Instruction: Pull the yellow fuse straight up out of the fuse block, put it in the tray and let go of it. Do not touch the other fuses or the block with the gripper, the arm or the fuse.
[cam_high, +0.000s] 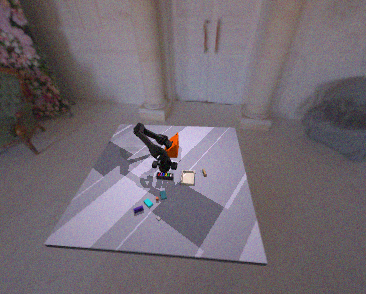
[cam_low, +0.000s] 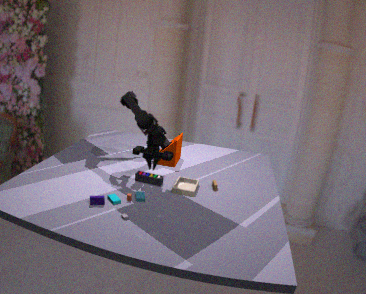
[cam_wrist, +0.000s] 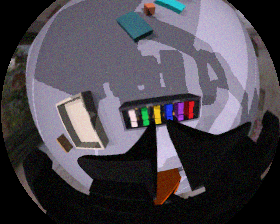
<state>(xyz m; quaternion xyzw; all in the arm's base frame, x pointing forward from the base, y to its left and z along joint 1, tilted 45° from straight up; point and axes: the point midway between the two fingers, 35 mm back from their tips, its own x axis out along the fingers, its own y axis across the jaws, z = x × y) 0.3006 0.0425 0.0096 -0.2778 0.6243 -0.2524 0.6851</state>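
Observation:
The black fuse block (cam_high: 165, 177) (cam_low: 149, 178) (cam_wrist: 161, 113) lies on the mat with a row of coloured fuses in it. The yellow fuse (cam_wrist: 158, 115) sits in the block between a green and a blue one. My gripper (cam_high: 163, 167) (cam_low: 152, 165) (cam_wrist: 160, 123) hangs just above the block, pointing down over the yellow fuse. Its fingers stand a narrow gap apart with nothing between them. The cream tray (cam_high: 188, 177) (cam_low: 185, 186) (cam_wrist: 75, 122) stands empty right beside the block.
An orange wedge (cam_high: 173, 145) (cam_wrist: 165, 185) stands behind the arm. A teal block (cam_high: 163, 195) (cam_low: 140, 196) (cam_wrist: 134, 26), a cyan block (cam_high: 148, 203) (cam_low: 114, 199) (cam_wrist: 169, 3) and a purple block (cam_high: 138, 209) (cam_low: 97, 200) lie in front. A small tan block (cam_high: 204, 172) (cam_low: 215, 185) lies beyond the tray.

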